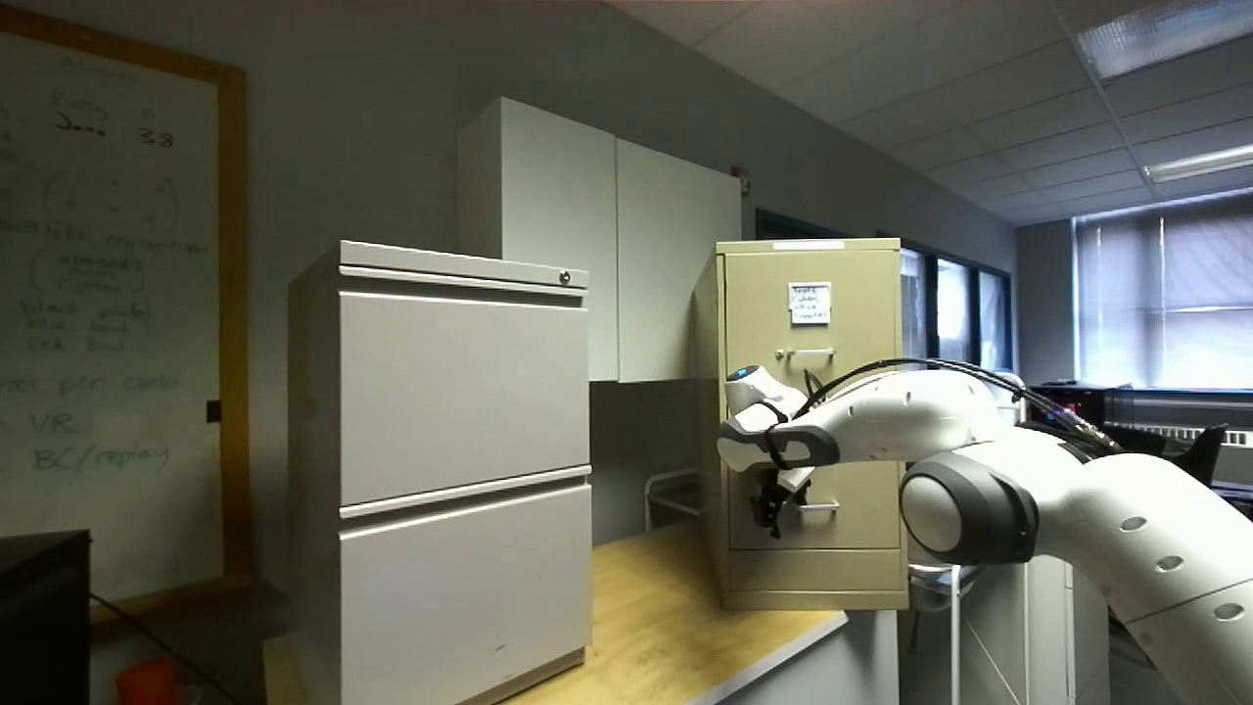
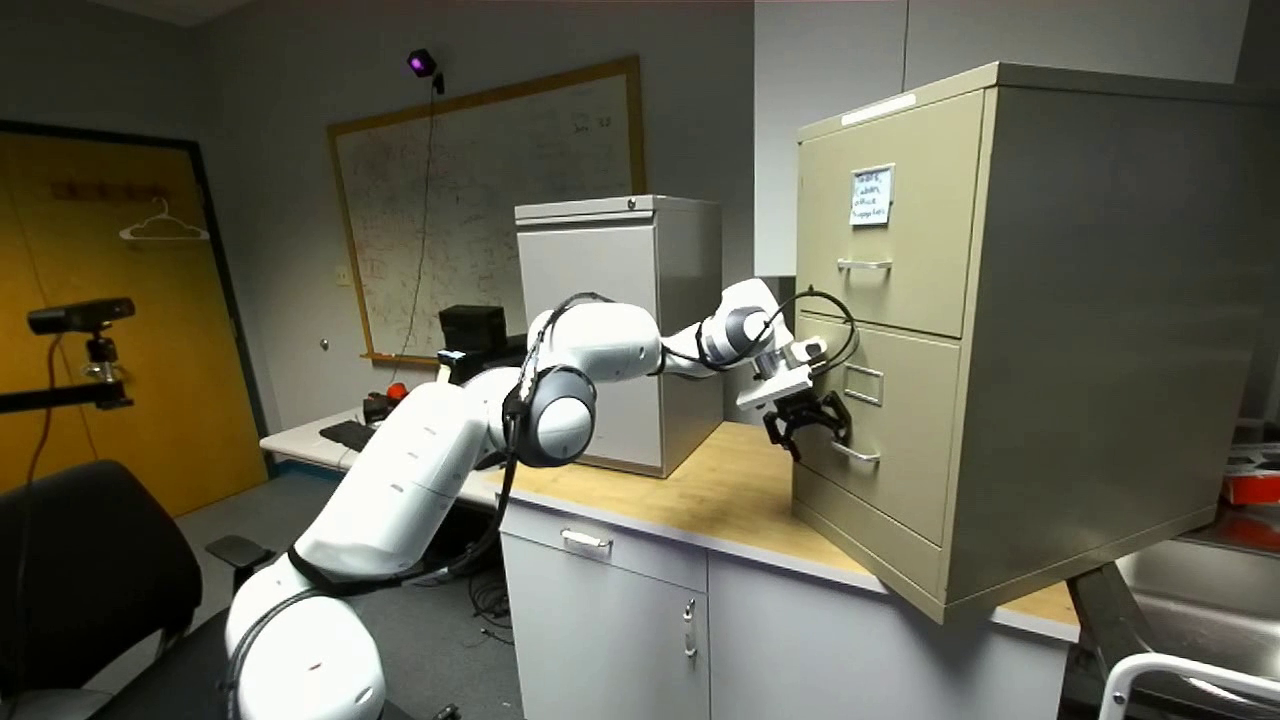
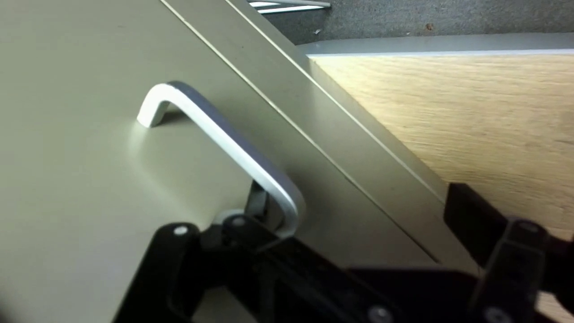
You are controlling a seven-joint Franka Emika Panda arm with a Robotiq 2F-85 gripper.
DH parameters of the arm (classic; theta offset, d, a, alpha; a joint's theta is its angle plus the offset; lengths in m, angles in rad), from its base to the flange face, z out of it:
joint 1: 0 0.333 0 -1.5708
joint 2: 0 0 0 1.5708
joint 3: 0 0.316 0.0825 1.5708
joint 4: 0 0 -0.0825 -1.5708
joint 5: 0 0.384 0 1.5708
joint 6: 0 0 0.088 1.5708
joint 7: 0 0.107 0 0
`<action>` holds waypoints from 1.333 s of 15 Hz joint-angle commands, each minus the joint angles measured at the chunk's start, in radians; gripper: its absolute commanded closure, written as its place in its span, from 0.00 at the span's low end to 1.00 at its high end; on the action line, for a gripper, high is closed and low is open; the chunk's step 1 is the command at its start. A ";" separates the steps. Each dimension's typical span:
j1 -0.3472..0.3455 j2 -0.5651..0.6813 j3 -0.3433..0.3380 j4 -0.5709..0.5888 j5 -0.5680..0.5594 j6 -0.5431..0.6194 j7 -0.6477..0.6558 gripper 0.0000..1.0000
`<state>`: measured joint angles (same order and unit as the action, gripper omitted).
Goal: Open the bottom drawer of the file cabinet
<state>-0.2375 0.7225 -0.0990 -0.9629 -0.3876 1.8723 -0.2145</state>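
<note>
The beige-tan file cabinet (image 1: 812, 573) stands on the counter in an exterior view, and its dark side (image 2: 1100, 330) shows in an exterior view. Its bottom drawer (image 1: 866, 490) looks flush with the cabinet front; it also shows in the other pictures (image 2: 920, 430) (image 3: 89, 125). The drawer's silver bar handle (image 2: 856, 453) crosses the wrist view (image 3: 215, 130). My gripper (image 2: 822, 445) is at the handle's end, jaws apart. In the wrist view my gripper (image 3: 361, 202) has one fingertip behind the handle bar, near its curved end. The other finger is out past the drawer's lower edge.
The wooden counter top (image 1: 656, 587) lies under the cabinet and shows in the wrist view (image 3: 471, 112). A pale grey two-drawer cabinet (image 1: 460, 392) stands on it beside the file cabinet. White wall cupboards (image 1: 558, 235) hang behind. A metal sink (image 2: 1190, 600) is beyond the file cabinet.
</note>
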 commanded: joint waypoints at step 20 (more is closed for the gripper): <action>0.037 -0.125 0.066 -0.147 0.026 -0.020 -0.122 0.88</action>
<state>-0.2563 0.6639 -0.0940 -1.0164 -0.4070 1.9260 -0.3202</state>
